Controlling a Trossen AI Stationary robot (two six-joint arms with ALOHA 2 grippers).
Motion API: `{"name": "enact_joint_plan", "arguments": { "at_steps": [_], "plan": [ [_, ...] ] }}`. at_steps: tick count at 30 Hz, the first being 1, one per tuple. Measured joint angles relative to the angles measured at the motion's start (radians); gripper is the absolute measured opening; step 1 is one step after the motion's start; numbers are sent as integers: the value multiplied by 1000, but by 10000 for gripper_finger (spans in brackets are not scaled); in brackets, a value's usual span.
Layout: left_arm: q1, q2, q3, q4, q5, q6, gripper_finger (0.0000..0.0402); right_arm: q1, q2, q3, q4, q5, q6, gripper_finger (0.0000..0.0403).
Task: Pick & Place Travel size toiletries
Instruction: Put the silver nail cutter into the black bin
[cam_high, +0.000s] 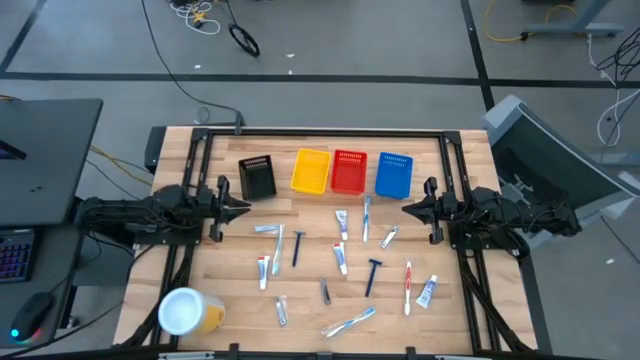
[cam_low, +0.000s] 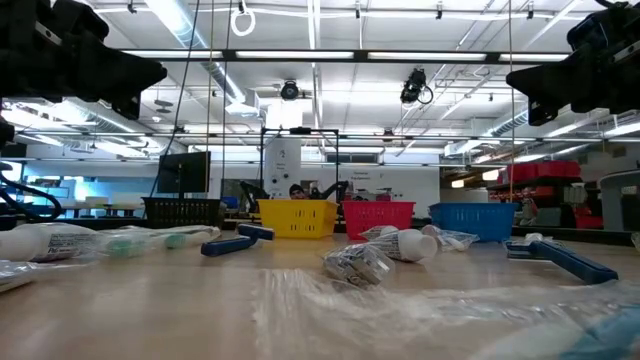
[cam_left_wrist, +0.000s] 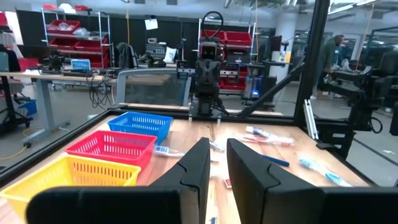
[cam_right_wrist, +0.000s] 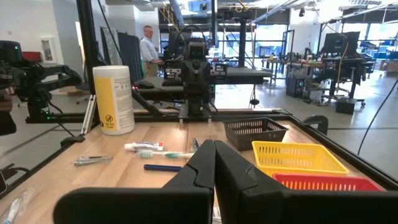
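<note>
The toiletries lie loose on the wooden table between my two arms: white tubes (cam_high: 342, 222), toothbrushes (cam_high: 366, 218), blue-handled razors (cam_high: 373, 272) and silvery packets (cam_high: 266, 229). In the low view a razor (cam_low: 235, 243) and a crumpled packet (cam_low: 357, 262) lie flat on the tabletop. My left gripper (cam_high: 245, 207) hovers at the table's left side, slightly open and empty; its fingers (cam_left_wrist: 199, 165) show a narrow gap. My right gripper (cam_high: 405, 208) hovers at the right side, shut and empty; it also shows in its wrist view (cam_right_wrist: 214, 149). Both point toward the table's middle, above the items.
Black (cam_high: 258, 177), yellow (cam_high: 311, 171), red (cam_high: 349, 172) and blue (cam_high: 394, 174) baskets stand in a row at the far edge. A yellow tub with a white lid (cam_high: 187, 311) stands at the near left corner. A black frame borders the table.
</note>
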Motion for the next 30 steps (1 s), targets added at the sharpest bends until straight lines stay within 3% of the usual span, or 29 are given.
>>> {"name": "enact_joint_plan", "arguments": {
  "at_steps": [21,30],
  "plan": [
    [0,5,0,21,-116,-50,62,0,0,0,0,0,0,5],
    [0,135,0,34,-226,-69,85,0,0,0,0,0,0,5]
  ]
}}
